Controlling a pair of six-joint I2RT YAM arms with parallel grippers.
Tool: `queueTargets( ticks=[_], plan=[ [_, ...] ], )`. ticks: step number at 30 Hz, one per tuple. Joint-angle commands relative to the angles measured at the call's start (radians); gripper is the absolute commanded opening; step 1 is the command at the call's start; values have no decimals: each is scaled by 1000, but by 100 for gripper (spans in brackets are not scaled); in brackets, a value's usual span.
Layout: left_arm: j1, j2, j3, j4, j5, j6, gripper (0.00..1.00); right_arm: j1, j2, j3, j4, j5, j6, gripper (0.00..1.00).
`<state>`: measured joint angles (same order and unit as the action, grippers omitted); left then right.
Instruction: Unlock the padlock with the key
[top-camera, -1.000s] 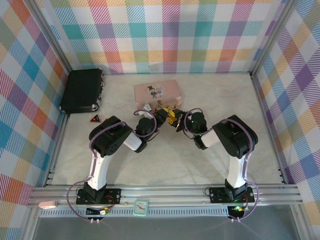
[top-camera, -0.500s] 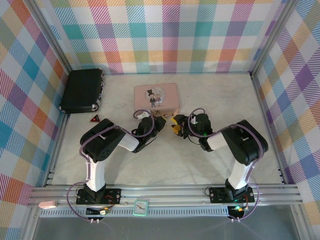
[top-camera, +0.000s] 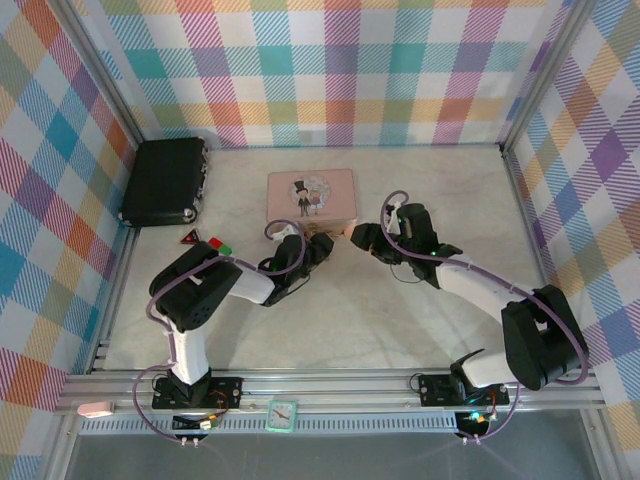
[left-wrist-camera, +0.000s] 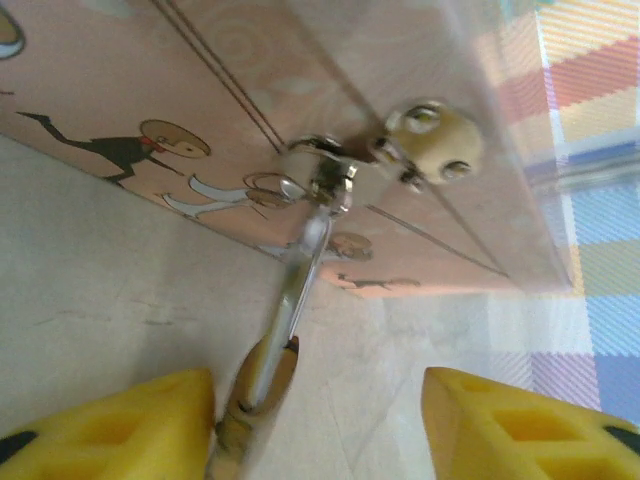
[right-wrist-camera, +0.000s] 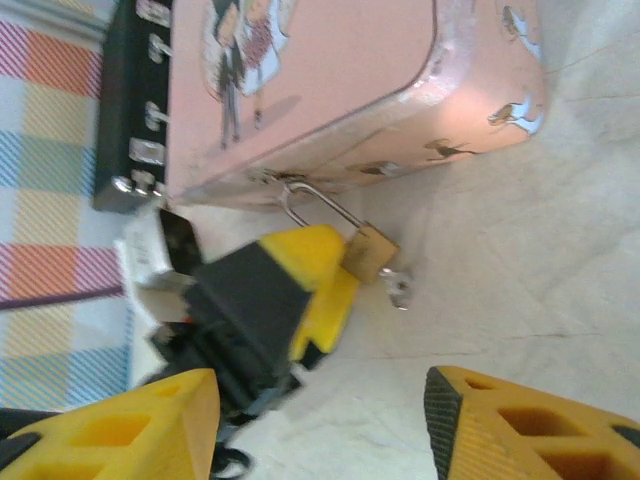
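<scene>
Padlock (right-wrist-camera: 368, 250): on front latch of pink tin (right-wrist-camera: 330, 90) — key (right-wrist-camera: 398, 290) at its base (touching)
Left end effector (left-wrist-camera: 315, 425): spread
Right end effector (right-wrist-camera: 320, 425): spread

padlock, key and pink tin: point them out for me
small brass padlock (right-wrist-camera: 368, 250), right wrist view, on its body
tiny silver key (right-wrist-camera: 398, 289), right wrist view, its visible end
pink rectangular tin (right-wrist-camera: 340, 75), right wrist view, its lid

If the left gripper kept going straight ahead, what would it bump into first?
Probably the padlock, just ahead between the left gripper's open fingers; the pink tin it hangs from comes after. Depth is unclear.
</scene>
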<state>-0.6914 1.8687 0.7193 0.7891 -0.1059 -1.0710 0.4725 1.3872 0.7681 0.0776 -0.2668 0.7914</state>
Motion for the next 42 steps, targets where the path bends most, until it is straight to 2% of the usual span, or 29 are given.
queueTargets(
  ticks=[1, 5, 9, 12, 15, 19, 22, 29, 36, 42],
  plan=[
    [11, -82, -27, -104, -2, 8, 62, 14, -6, 58, -146, 38, -180, 59],
    [49, -187, -56, -202, 7, 26, 66, 61, 37, 132, -222, 87, -289, 60],
    [78, -305, -44, -382, -23, 93, 73, 130, 119, 223, -297, 111, -419, 60],
    [103, -346, -29, -450, -5, 133, 75, 183, 185, 289, -346, 158, -482, 60],
    [133, -330, -29, -416, 77, 153, 72, 226, 256, 352, -395, 207, -525, 58],
    [145, -238, 1, -334, 202, 171, 66, 237, 303, 392, -420, 235, -515, 56],
    [142, -163, 28, -271, 231, 155, 62, 236, 292, 379, -420, 275, -502, 56],
    [60, -60, 109, -289, 86, 159, 61, 235, 225, 312, -406, 351, -475, 53],
    [-15, -11, 247, -568, -103, 172, 59, 224, 148, 247, -376, 382, -456, 51],
    [-23, 22, 313, -713, -137, 201, 51, 197, 94, 198, -345, 386, -440, 49]
  ],
)
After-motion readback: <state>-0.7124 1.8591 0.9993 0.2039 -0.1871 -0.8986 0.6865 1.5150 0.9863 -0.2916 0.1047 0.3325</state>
